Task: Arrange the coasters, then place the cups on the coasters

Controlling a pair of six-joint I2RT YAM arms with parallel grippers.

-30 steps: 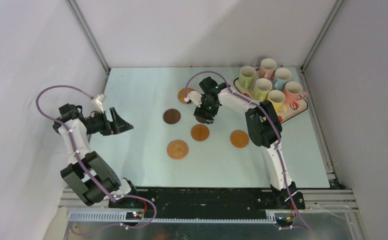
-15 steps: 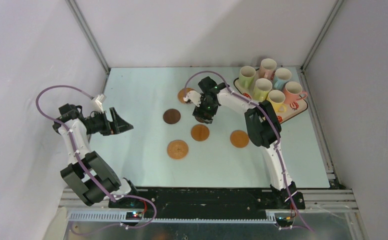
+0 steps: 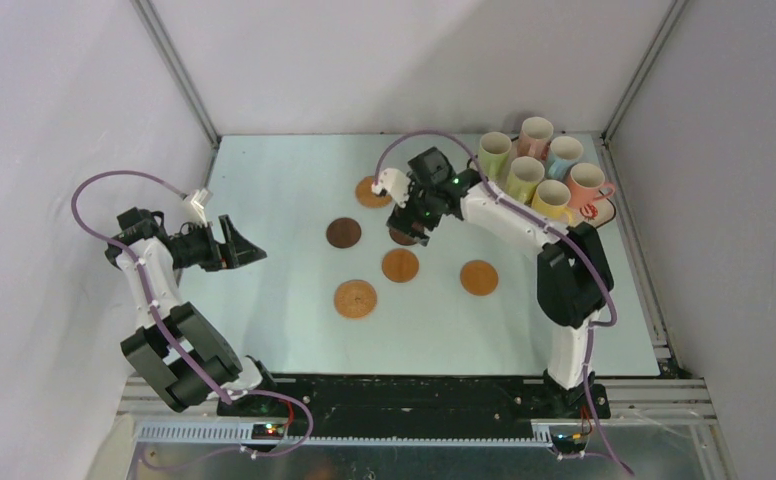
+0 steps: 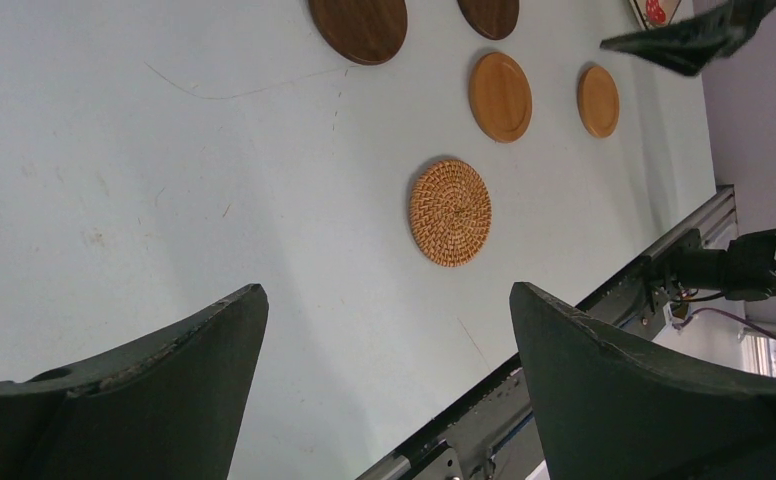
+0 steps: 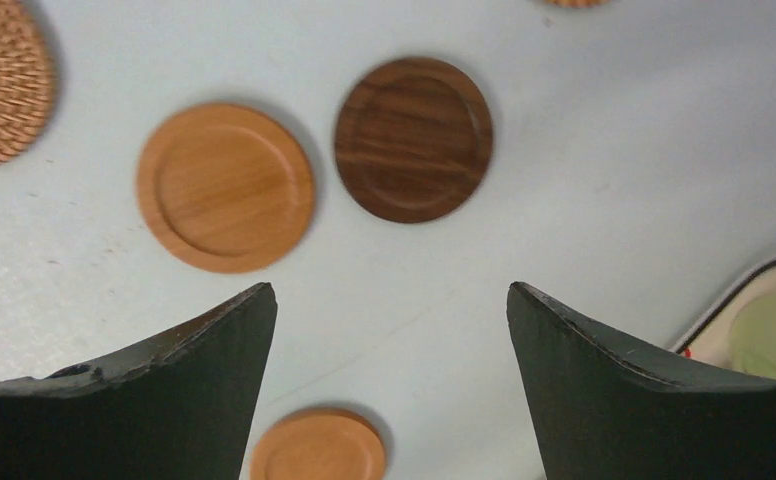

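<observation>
Six coasters lie mid-table: an orange one [image 3: 369, 192] at the back, a dark brown one [image 3: 343, 232], a second dark brown one [image 3: 401, 238] half under my right gripper, two orange ones [image 3: 400, 265] [image 3: 479, 277] and a woven one [image 3: 355, 298]. My right gripper [image 3: 414, 216] hovers open and empty; in its wrist view, the gripper [image 5: 390, 288] looks down on the dark coaster [image 5: 413, 139] and an orange coaster [image 5: 225, 187]. Several cups [image 3: 524, 177] stand on the tray. My left gripper [image 3: 248, 250] [image 4: 388, 290] is open and empty at the left.
The strawberry-print tray [image 3: 596, 214] sits at the back right corner, its rim [image 5: 739, 290] just right of my right fingers. White walls enclose the table on three sides. A black rail [image 4: 604, 310] runs along the near edge.
My right gripper has opened wider and lifted a little back and to the right, off the dark brown coaster; that arm's elbow swung right. The left arm has not moved.
</observation>
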